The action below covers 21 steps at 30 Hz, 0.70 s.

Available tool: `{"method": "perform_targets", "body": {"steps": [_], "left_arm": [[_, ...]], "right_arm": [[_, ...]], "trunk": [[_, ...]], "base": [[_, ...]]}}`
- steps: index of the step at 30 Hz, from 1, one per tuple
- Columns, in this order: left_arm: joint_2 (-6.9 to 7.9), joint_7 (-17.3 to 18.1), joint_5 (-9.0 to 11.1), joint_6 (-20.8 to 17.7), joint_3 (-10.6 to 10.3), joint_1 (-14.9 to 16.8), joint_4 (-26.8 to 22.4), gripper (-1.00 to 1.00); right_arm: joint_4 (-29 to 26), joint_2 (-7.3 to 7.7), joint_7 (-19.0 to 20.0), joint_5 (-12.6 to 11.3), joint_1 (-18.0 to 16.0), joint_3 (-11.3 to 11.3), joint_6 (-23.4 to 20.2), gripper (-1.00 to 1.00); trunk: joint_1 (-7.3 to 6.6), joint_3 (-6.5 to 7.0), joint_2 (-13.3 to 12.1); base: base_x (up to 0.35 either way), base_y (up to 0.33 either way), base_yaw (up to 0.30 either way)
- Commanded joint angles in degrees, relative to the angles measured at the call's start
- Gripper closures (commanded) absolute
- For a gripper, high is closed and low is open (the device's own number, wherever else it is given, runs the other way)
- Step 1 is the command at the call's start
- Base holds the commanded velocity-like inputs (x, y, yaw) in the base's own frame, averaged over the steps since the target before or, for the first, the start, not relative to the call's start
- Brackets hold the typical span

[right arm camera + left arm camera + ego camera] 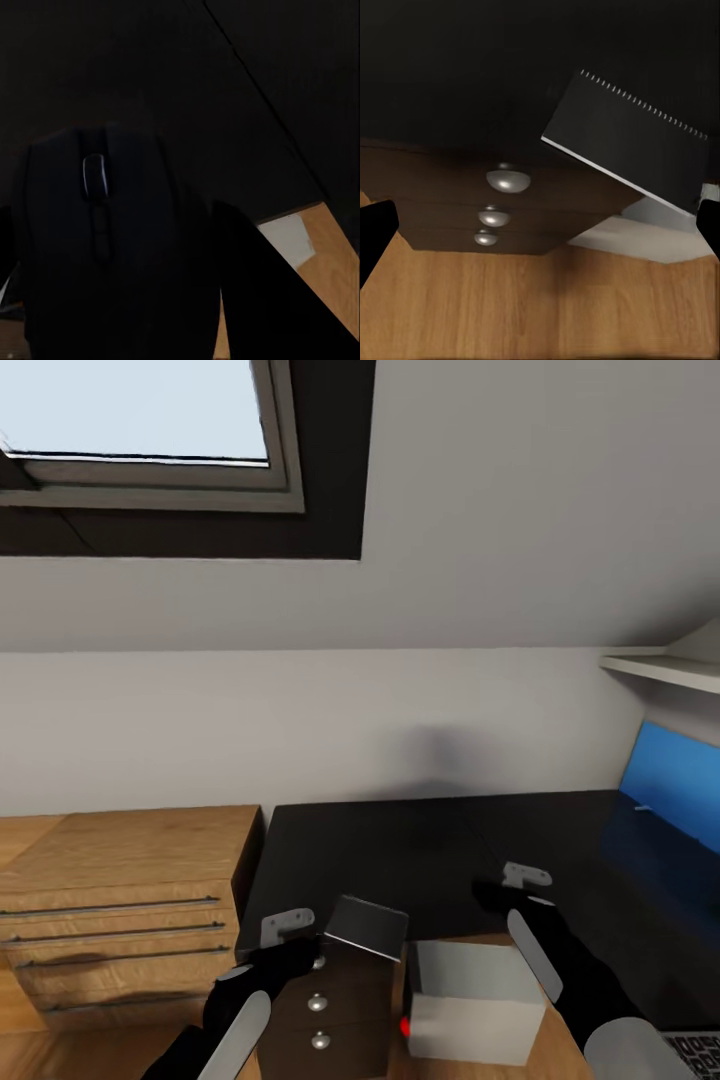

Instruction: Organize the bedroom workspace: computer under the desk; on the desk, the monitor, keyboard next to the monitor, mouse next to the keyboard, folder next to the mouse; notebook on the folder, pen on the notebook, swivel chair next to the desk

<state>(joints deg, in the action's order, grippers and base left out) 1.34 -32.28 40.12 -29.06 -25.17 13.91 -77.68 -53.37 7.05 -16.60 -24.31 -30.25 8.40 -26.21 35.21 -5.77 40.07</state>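
The robot faces a black tabletop point(420, 850) set against a white wall under a sloped ceiling with a skylight point(140, 420). To its left stands a wooden dresser point(120, 900) with long bar handles. At the right edge a blue panel lines the wall above the tabletop, and a corner of the keyboard point(695, 1050) shows at the bottom right of the head view.

The left gripper point(290, 940) hangs over the near left edge of the tabletop, open and empty, near a dark spiral-bound notebook point(365, 927) lying at the edge; in the left wrist view the notebook point(630, 142) lies between the spread black fingers point(375, 236), one corner near the right one. Below it sits a dark drawer unit point(502, 210) with three round metal knobs, standing on the wooden floor point(510, 307). Beside the unit, under the tabletop's edge, rests the grey computer point(475, 1000) with a red light on its front.

The right gripper point(500, 890) is over the middle of the tabletop. The right wrist view shows a black mouse point(97, 247) gripped between its fingers, scroll wheel up, just above the tabletop surface.
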Motion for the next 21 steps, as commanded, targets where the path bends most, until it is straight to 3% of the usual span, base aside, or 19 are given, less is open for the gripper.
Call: {"method": "perform_targets", "body": {"steps": [1,4,8,11,13,16,21], "left_arm": [[0.06,-0.59,0.53,-0.03,-0.14,0.06,-0.1,-1.0],[0.06,-0.59,0.52,-0.03,-0.14,0.06,-0.1,-1.0],[0.11,-0.59,0.5,-0.03,-0.14,0.06,-0.19,-1.0],[0.14,-0.59,0.51,-0.03,-0.14,0.06,-0.25,-1.0],[0.14,-0.57,0.52,-0.03,-0.14,0.06,-0.26,-1.0],[0.15,-0.57,0.58,-0.03,-0.14,0.06,-0.27,-1.0],[0.15,-0.59,0.65,-0.03,-0.14,0.06,-0.28,-1.0]], "right_arm": [[0.13,0.13,-0.56,-0.57,-0.07,0.39,0.01,1.0],[0.28,0.3,-0.14,0.43,-0.07,0.52,0.01,1.0],[0.35,1.8,3.08,5.02,-0.07,0.7,0.02,1.0],[0.37,4.48,9.1,8.69,-0.07,0.44,-0.09,1.0],[0.37,5.87,11.53,9.39,-0.07,0.18,-0.18,1.0],[0.65,10.01,16.46,10.32,-0.07,-1.71,-0.28,1.0],[5.04,12.13,18.58,10.93,-0.07,-3.4,0.08,1.0]], "trunk": [[0.02,-0.1,0.1],[0.02,-0.1,0.1],[0.02,-0.1,0.1],[0.02,-0.08,0.1],[0.02,-0.05,0.1],[0.02,0.01,0.1],[0.02,0.13,0.1]], "base": [[0.0,0.0,-0.296],[0.0,0.0,-0.296],[0.0,0.0,-0.296],[0.0,0.0,-0.296],[0.0,0.0,-0.296],[0.0,0.0,-0.296],[0.0,0.0,-0.296]]}}
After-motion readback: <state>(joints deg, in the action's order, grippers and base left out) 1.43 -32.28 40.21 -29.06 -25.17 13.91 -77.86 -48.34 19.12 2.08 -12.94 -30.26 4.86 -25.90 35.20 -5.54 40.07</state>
